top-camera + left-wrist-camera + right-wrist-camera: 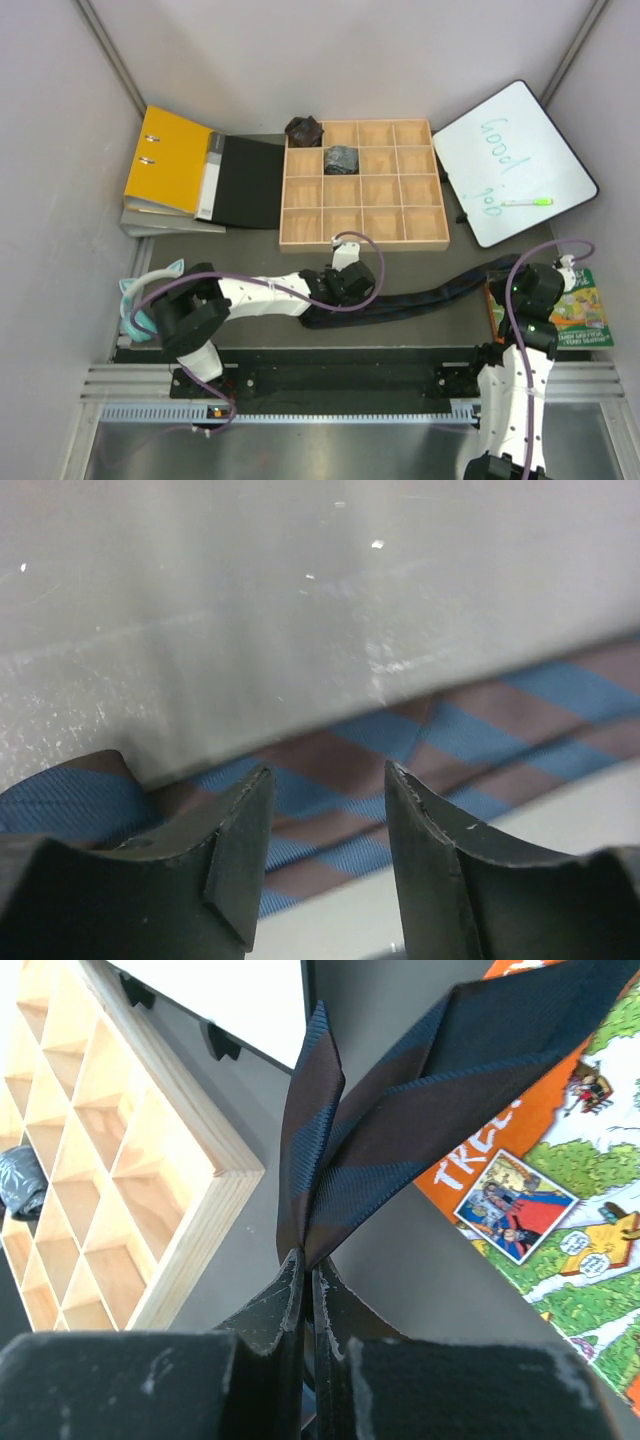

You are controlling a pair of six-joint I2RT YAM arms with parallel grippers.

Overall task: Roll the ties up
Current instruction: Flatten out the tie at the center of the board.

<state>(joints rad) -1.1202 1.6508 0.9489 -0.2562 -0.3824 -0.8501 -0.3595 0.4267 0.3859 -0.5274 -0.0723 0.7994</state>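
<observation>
A long striped tie, navy blue and brown, lies across the table from left-centre to the right. My left gripper is open, its jaws just above the tie's left end. My right gripper is shut on the tie's right end, and the fabric folds up out of the jaws. Two rolled ties are at the wooden grid tray: a brownish-black one at its far-left corner and a greyish one in a cell, also in the right wrist view.
A yellow binder and a black folder cover lie at the back left. A whiteboard with a green pen lies at the back right. A comic book lies under the right gripper.
</observation>
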